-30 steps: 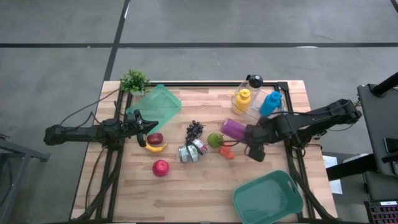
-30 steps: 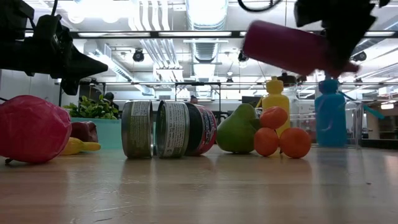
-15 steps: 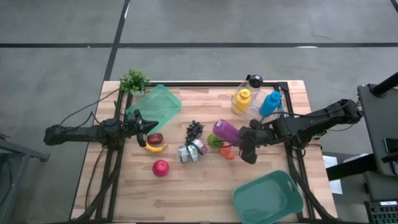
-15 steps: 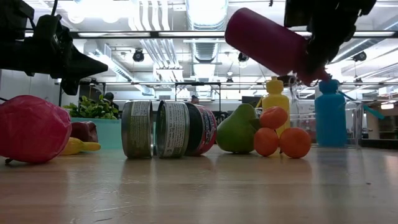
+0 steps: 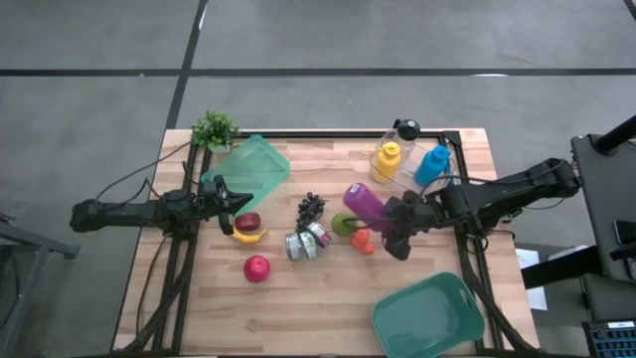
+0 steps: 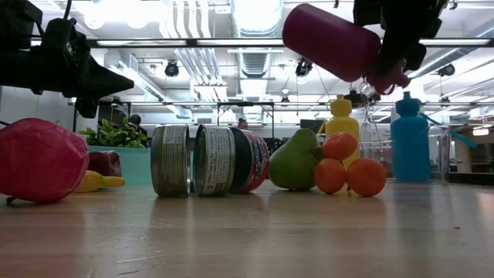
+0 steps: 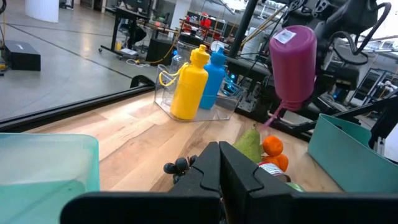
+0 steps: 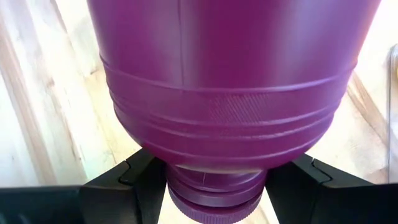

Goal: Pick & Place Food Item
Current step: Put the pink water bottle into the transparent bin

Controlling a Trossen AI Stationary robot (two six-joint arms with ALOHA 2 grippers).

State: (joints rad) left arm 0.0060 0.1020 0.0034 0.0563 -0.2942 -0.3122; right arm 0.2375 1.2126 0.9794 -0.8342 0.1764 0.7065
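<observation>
Right gripper is clamped partway on the neck of a purple bottle, carrying it tilted in the air above the fruit, base pointing toward 10 o'clock on the table seen from above. Bottle sits over the green pear and the small orange fruits, not touching them. Wrist camera shows both fingers flanking the cap end.

Just at 9 o'clock from the pear: two cans lying on their sides, with dark grapes at their 12. Further at 9: banana, dark red fruit, and a red apple at 7.

At 1 o'clock of the bottle, a clear holder with a yellow bottle and a blue bottle. Green bin at 5 o'clock, near the table's corner. Another green bin and small plant far at 10.

Left gripper is fully closed, empty, parked above the banana area.
</observation>
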